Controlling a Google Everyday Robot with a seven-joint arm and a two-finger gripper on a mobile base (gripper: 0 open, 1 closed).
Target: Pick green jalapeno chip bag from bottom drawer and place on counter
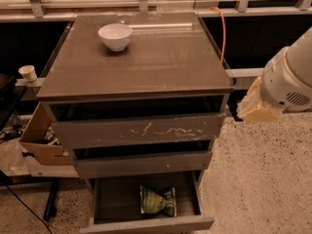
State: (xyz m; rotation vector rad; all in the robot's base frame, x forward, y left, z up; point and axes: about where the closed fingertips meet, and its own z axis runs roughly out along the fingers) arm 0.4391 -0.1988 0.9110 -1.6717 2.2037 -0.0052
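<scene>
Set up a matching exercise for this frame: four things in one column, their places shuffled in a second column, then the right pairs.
Things
1. chip bag
2. bowl
3. paper cup
4. gripper

Places
A. in the air to the right of the scratched drawer front, apart from it
B. on the counter, toward its back left corner
C. left of the counter, below its top
D. on the floor of the open bottom drawer

Pairs: 1-D, 2-B, 3-C, 4-A
</scene>
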